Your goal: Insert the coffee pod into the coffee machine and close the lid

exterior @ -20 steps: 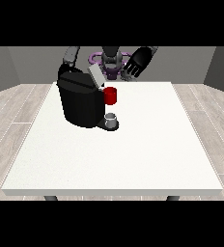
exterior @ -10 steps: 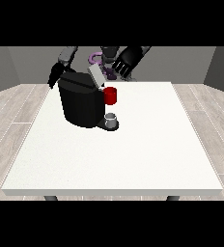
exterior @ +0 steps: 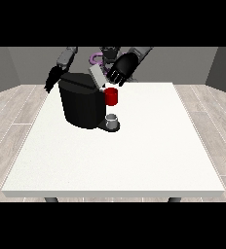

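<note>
A black coffee machine [exterior: 82, 103] stands on the white table [exterior: 134, 146] at the back left. Its grey lid [exterior: 97, 76] is tilted up at the machine's top. A red coffee pod stands beside it, and a small grey cup [exterior: 112, 119] sits on the base below. The hand at the view's right [exterior: 122, 68] hovers just right of the raised lid, fingers spread and pointing down toward it. The hand at the view's left [exterior: 53, 78] hangs beside the machine's upper left corner, fingers straight. I see the coffee pod apart from the machine.
The robot's torso [exterior: 105, 54] is behind the machine at the table's far edge. The table's front and right parts stretch bare white toward the camera. Grey wooden floor surrounds the table.
The hand at the view's right has come down and leftward to the raised lid. The hand at the view's left has slid outward, out from behind the machine to its left side.
</note>
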